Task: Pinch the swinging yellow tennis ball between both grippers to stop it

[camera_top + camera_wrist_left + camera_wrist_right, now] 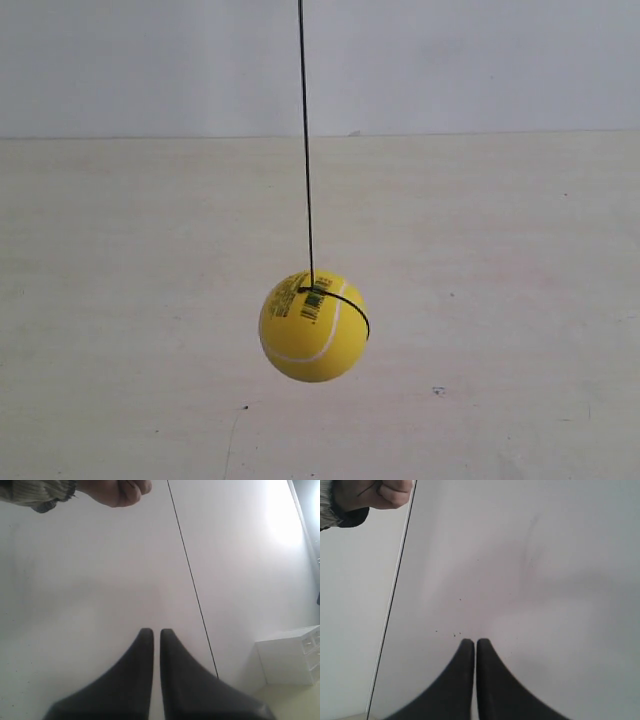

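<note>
The yellow tennis ball (314, 326), with a white seam and a small barcode, hangs low over the pale table in the exterior view on a thin dark string (306, 150). No gripper shows in that view. In the left wrist view my left gripper (153, 631) is shut, its black fingers nearly touching with nothing between them; the string (192, 582) runs past beside it, and the ball is out of view. In the right wrist view my right gripper (472, 641) is also shut and empty, with the string (390, 605) off to one side.
A person's fist (117, 491) holds the string's upper end and shows in both wrist views, the same hand (375, 492) with a sleeve. A white drawer unit (292, 655) stands at the edge of the left wrist view. A pale wall (320, 60) backs the table.
</note>
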